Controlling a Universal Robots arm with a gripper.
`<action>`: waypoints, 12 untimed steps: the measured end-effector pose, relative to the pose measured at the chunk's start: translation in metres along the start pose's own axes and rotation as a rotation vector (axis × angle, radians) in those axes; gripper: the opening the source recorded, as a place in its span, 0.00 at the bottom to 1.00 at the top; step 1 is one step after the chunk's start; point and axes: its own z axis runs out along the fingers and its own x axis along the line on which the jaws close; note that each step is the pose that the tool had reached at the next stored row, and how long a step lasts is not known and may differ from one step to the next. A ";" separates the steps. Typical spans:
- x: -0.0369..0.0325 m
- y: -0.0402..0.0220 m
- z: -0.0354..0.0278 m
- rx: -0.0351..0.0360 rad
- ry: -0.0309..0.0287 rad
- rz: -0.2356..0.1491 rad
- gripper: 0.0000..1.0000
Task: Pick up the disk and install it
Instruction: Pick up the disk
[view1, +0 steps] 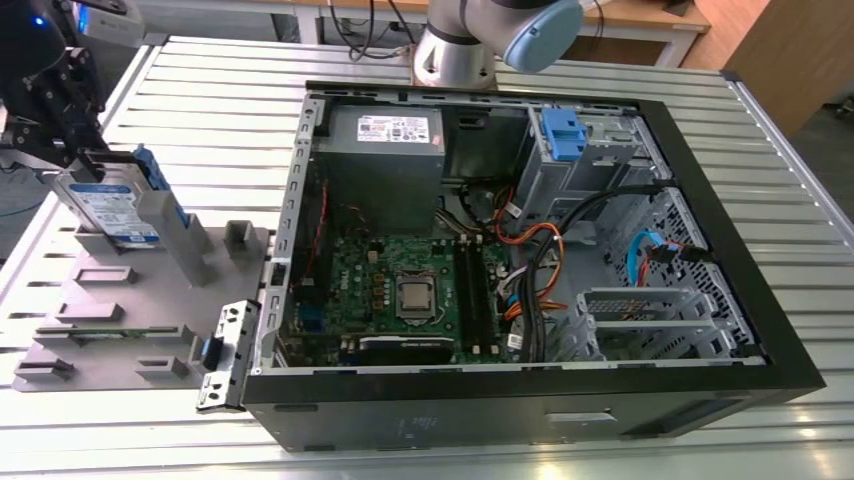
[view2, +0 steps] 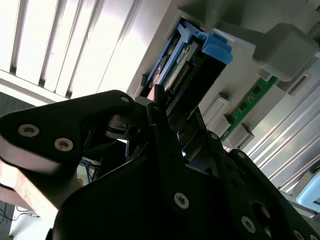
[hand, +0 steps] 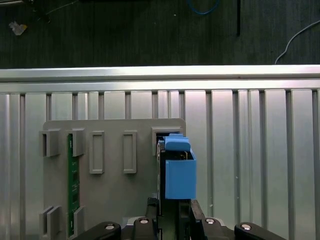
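One silver, blue-framed hard disk (view1: 114, 212) under the black tool (view1: 83, 162).
Grip cannot be told; lift straight out of grey slotted holder (view1: 147, 300).

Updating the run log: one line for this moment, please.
stage: pick | pincer: at disk | disk: upright in grey holder

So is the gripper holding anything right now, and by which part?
Cannot tell. The gripper sits at the upper end of the disk, which stands in the grey fixture; a grip isn't confirmed.
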 end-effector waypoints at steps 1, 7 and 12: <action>0.0000 0.0000 0.0000 0.0000 0.0000 0.000 0.35; 0.0000 0.0000 -0.0003 0.0000 0.0000 0.000 0.35; 0.0000 0.0000 -0.0006 0.0000 0.0000 0.000 0.35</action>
